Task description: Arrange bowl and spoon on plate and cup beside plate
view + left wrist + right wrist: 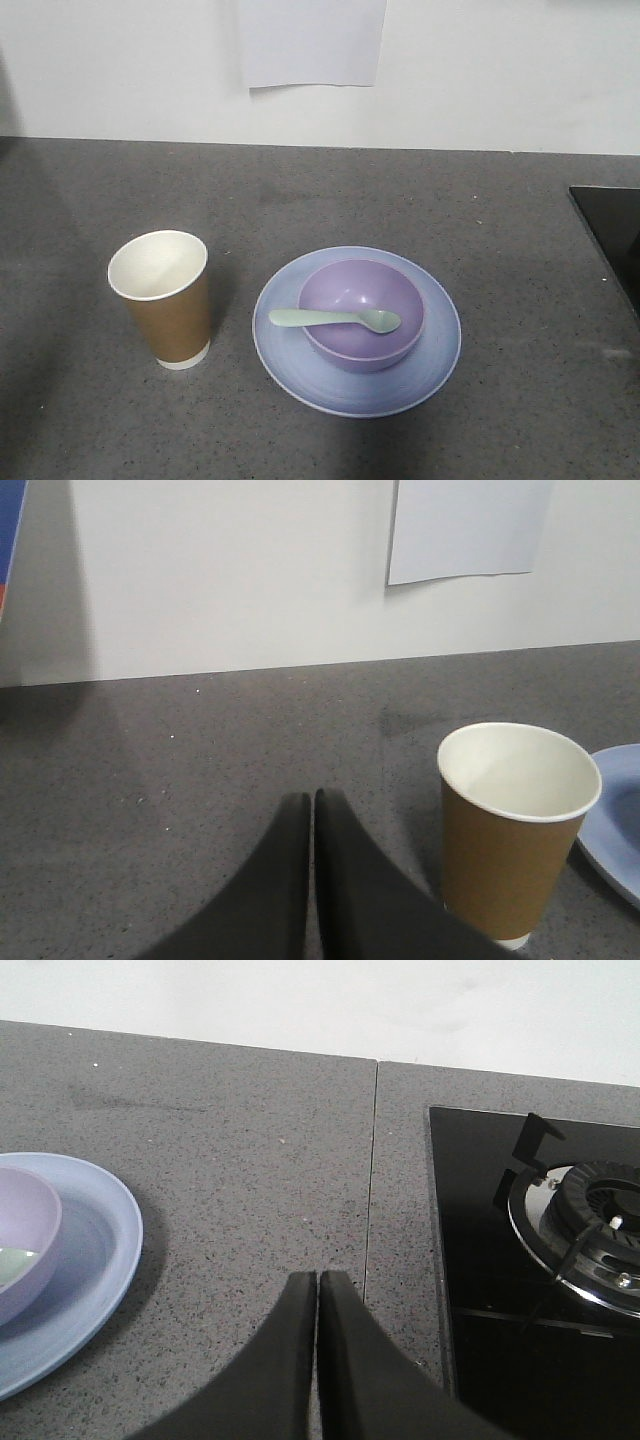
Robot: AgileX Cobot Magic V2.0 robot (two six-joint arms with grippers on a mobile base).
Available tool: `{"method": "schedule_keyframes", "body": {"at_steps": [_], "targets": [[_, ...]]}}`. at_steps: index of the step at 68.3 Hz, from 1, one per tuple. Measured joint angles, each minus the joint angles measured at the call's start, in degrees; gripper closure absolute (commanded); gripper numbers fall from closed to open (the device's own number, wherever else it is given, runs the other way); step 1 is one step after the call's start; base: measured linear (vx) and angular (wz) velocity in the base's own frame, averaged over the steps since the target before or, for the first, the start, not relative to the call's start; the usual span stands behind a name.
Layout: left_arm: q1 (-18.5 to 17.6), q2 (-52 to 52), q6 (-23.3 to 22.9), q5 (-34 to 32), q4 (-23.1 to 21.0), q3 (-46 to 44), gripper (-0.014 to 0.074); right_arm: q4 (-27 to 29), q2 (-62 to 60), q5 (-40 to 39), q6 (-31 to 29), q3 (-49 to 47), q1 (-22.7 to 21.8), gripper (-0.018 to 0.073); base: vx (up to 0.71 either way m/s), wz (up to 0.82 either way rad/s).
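Both grippers had their jaws pressed together and held nothing: the left gripper (313, 798) hung over bare counter just left of the cup (515, 830), and the right gripper (317, 1278) hung over the counter (250, 1160) between the plate (100, 1260) and the stove (540, 1290). Nearest the front camera, the plate (357, 390) lay flat on the grey speckled counter with the bowl (361, 315) upright at its middle. The spoon (335, 319) lay across the bowl, its scoop inside toward the right and its handle resting on the left rim. The cup (165, 297) stood upright just left of the plate, close but not touching. Farther back, a sheet of paper (311, 42) was fixed to the white wall (500, 70); the stove's black glass edge (610, 240) showed at far right.
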Motion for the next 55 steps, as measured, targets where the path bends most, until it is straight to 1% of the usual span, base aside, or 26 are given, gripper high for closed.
{"method": "schedule_keyframes", "body": {"at_steps": [7, 20, 26, 32, 39, 55], "targets": [[0.00, -2.51, 0.00, -4.81, -0.50, 5.48, 0.0604, 0.00, 0.00, 0.00, 0.00, 0.00, 0.00, 0.0570, 0.00, 0.00], [0.00, -9.18, 0.00, -16.94, -0.69, 18.35, 0.0603, 0.00, 0.00, 0.00, 0.00, 0.00, 0.00, 0.0570, 0.00, 0.00], [0.00, -12.58, 0.00, -20.70, -0.69, 23.16, 0.0603, 0.00, 0.00, 0.00, 0.00, 0.00, 0.00, 0.0570, 0.00, 0.00], [0.00, -15.52, 0.00, -22.49, -0.69, 26.32, 0.0603, 0.00, 0.00, 0.00, 0.00, 0.00, 0.00, 0.0570, 0.00, 0.00], [0.00, -18.86, 0.02, -23.03, -0.64, 29.03, 0.0603, 0.00, 0.00, 0.00, 0.00, 0.00, 0.00, 0.0570, 0.00, 0.00], [0.00, -20.56, 0.07, -23.15, 0.09, 29.77, 0.0603, 0.00, 0.00, 0.00, 0.00, 0.00, 0.00, 0.0570, 0.00, 0.00]]}}
